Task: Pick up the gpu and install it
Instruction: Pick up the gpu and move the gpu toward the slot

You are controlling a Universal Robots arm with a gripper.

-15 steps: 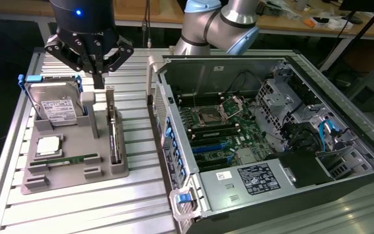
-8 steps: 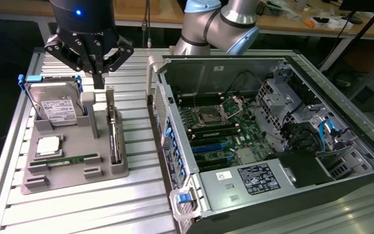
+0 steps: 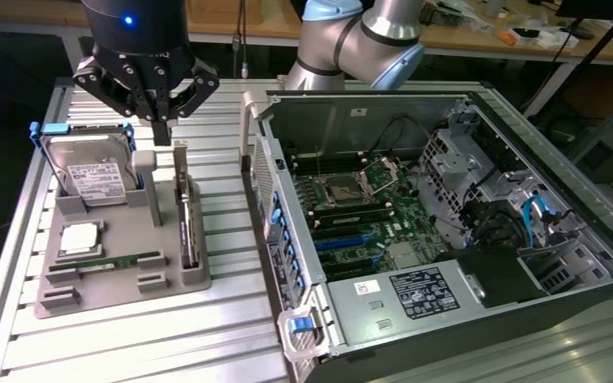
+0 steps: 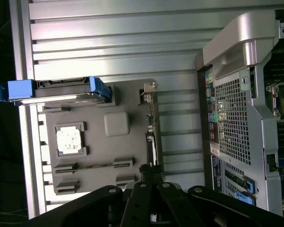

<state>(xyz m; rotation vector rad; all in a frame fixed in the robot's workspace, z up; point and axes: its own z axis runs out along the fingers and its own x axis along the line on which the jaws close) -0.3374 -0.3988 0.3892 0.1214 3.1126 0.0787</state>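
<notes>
One gripper [image 3: 162, 132] hangs over the gray tray [image 3: 125, 283] in the exterior view, fingers pressed together and holding nothing. The gpu [image 3: 186, 215] stands on edge in the slot along the tray's side nearest the open case [image 3: 392, 319], its far end just below the fingertips. A hard drive [image 3: 93, 171] stands at the tray's far end. In the wrist view, the closed gripper [image 4: 150, 172] sits over the gpu [image 4: 152, 135], seen edge-on, with the case [image 4: 236, 118] beside it.

Matt plastic, ribbed metal
Beneath my matt black fingers [image 3: 162, 128]: a dull grey plastic holder [image 3: 125, 279] on the ribbed, satin-sheen metal desk [image 3: 125, 343].
</notes>
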